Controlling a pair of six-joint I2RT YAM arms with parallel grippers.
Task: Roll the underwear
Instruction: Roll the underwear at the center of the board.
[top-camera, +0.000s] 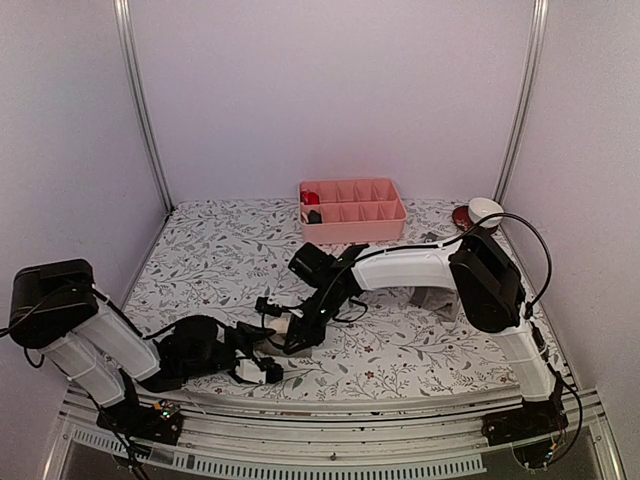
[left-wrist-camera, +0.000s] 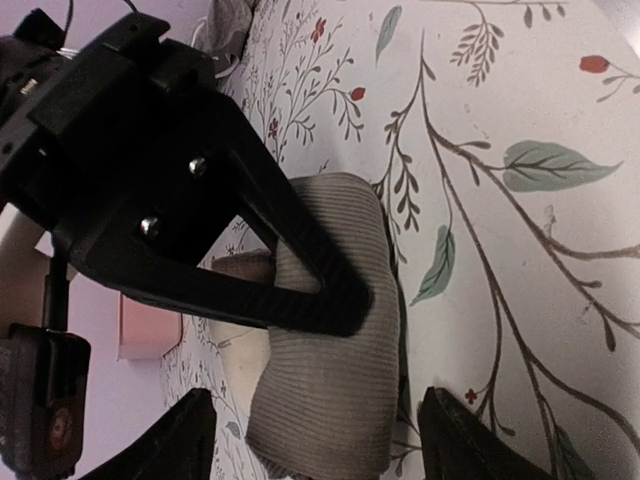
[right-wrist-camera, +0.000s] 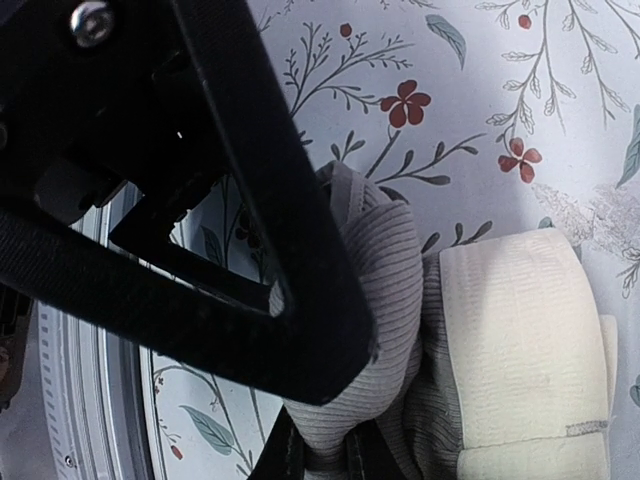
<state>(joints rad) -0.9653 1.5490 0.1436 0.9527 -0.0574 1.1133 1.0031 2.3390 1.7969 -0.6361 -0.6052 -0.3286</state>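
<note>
Two arms crowd low over the near part of the worktop (top-camera: 200, 250), where the grey briefs (left-wrist-camera: 330, 400) lie bunched into a loose roll, the pale waistband (right-wrist-camera: 520, 350) alongside. The right fingers (right-wrist-camera: 290, 455) are pressed together on a pinch of the grey rib, and the left fingers (left-wrist-camera: 195, 440) stand spread, one on each side of the roll; I can't tell if they touch it. My worry is that if the pinch lets go before the left fingers close, the springy knit will uncoil; packed this tight, the arms could also knock each other. The flowered covering looks smooth, so the bundle may slide; a pink tray (top-camera: 352, 232) sits far back, against plain lilac walls (top-camera: 330, 90).
</note>
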